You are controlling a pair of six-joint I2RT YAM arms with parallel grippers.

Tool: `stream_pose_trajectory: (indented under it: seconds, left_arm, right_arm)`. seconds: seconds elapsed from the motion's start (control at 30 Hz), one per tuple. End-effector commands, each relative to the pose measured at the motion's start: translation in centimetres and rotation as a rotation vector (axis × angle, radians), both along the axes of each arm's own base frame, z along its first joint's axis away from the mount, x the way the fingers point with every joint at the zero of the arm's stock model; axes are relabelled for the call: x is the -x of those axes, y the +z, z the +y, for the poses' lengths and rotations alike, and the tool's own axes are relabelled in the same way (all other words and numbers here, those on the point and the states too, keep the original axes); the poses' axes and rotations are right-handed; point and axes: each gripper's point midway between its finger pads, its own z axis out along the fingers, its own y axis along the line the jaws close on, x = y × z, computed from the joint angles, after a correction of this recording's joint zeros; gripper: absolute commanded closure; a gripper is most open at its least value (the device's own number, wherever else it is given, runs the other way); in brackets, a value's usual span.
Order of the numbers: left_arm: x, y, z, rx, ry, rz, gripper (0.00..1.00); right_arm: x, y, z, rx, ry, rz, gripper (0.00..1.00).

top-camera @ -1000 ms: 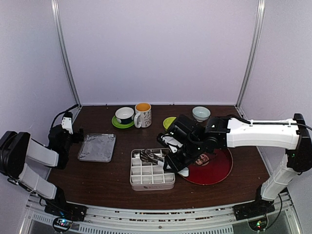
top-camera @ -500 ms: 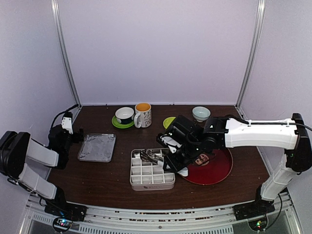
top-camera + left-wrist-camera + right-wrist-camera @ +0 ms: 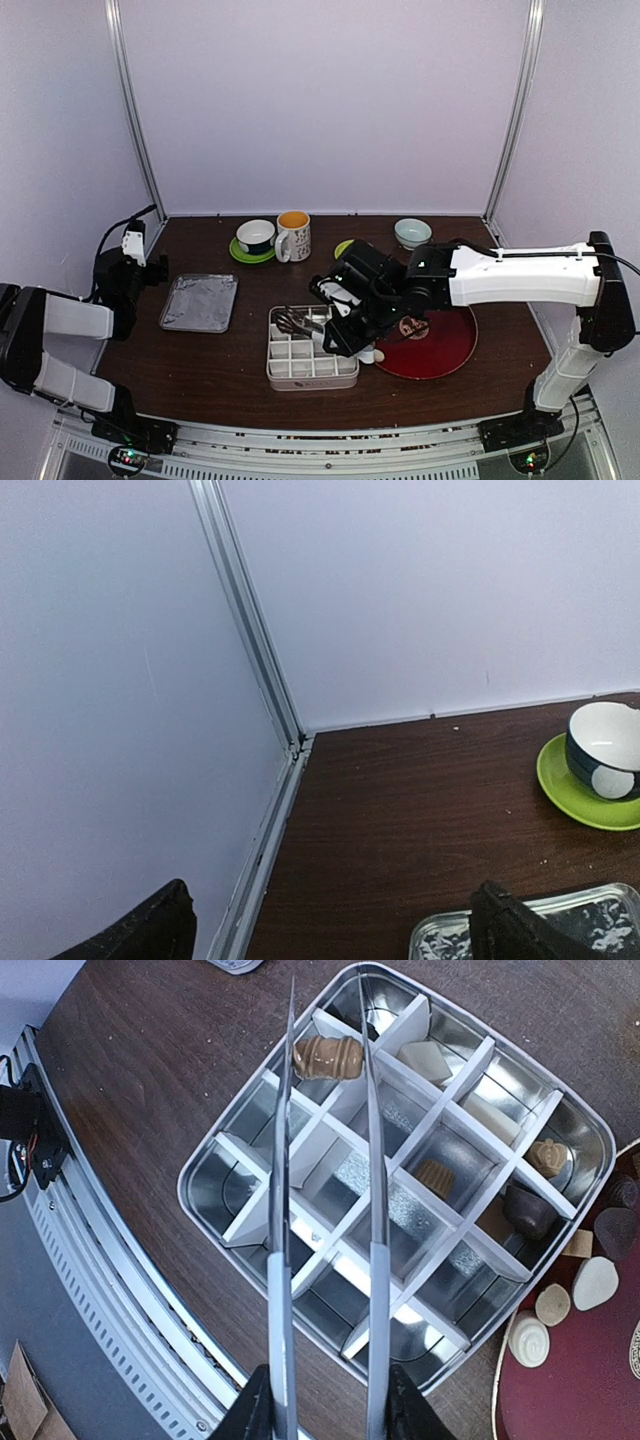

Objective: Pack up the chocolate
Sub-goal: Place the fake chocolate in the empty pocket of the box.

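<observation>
Fingers [image 3: 260,1412] of your right gripper [image 3: 327,1415] are closed on the handle end of the metal tongs [image 3: 378,1290], and the two blades run away from the wrist camera over the box [image 3: 200,1175]. Near the tips of the tongs sits a ribbed brown chocolate [image 3: 327,1057]. It lies between the two blades and seems to touch both of them. It is over a compartment at the far left part of the box. You cannot tell from these views whether it rests on the bottom of this compartment or hangs above it.

Other compartments hold the packed chocolates [image 3: 435,1175]: a tan one near the middle, cream-white ones along the far side, and a brown one and a dark one toward the right side.

Just beside the box, on its right, is the red plate [image 3: 570,1400]. The loose chocolates [image 3: 597,1282] lie on the plate edge close to the box, some white and round, some dark. They are well apart from the tips of the tongs.

Your left gripper [image 3: 335,900] is on the far left side of the table [image 3: 420,810], away from all the chocolate. Its fingers [image 3: 160,925] stand wide apart and hold nothing. The foil tray [image 3: 560,920] is close under it. Farther back, a cup [image 3: 605,750] stands on a green saucer [image 3: 575,800].
</observation>
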Motion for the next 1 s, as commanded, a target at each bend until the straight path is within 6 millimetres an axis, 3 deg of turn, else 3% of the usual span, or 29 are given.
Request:
stream_pose_trajectory:
  seconds: [0.0,0.47,0.7,0.97]
  left_arm:
    - [0.1,1.0,0.4,0.009,0.014,-0.014,0.02]
    - [0.6,1.1,0.1,0.011,-0.005,-0.027,0.02]
    - [0.8,1.4,0.3,0.009,0.005,-0.040,0.02]
    - [1.3,2.5,0.7,0.037,0.041,-0.035,0.02]
  right_arm:
    - [-0.2,1.2,2.1,-0.066,0.032,-0.022,0.72]
    - [-0.2,1.2,2.8,-0.068,0.036,-0.034,0.59]
    - [-0.4,1.9,2.9,-0.077,0.032,-0.052,0.57]
    - [-1.3,3.7,1.3,-0.076,-0.016,-0.126,0.58]
